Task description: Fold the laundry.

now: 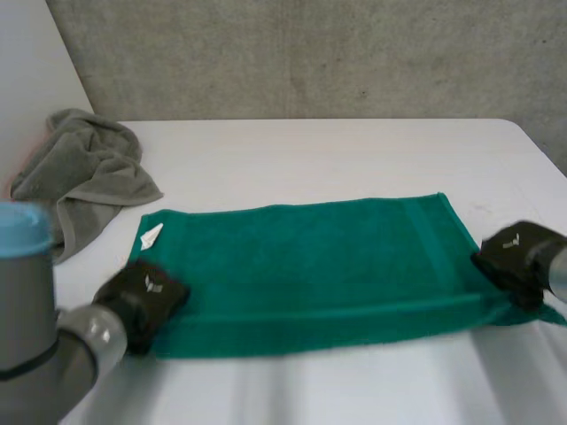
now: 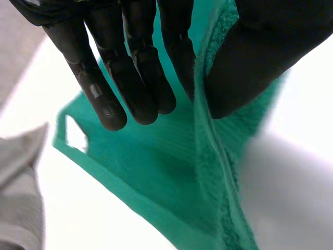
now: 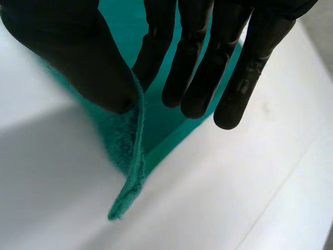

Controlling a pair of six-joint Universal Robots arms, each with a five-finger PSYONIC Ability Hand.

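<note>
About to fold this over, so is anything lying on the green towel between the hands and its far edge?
Nothing visible does. The green towel is bare beyond the left hand and right hand; the grey towel sits off its far left corner.

The green towel (image 1: 310, 266) was matt, fuzzy terry cloth with a flatter woven band. The grey towel (image 1: 89, 173) at upper left was matt, soft cloth. The table (image 1: 354, 150) looked smooth. The left hand (image 2: 130, 67) was smooth, faintly glossy black.

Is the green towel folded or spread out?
Spread out: the towel is open as a rectangle, its near edge lifted off the table; left hand and right hand pinch its near corners.
</note>
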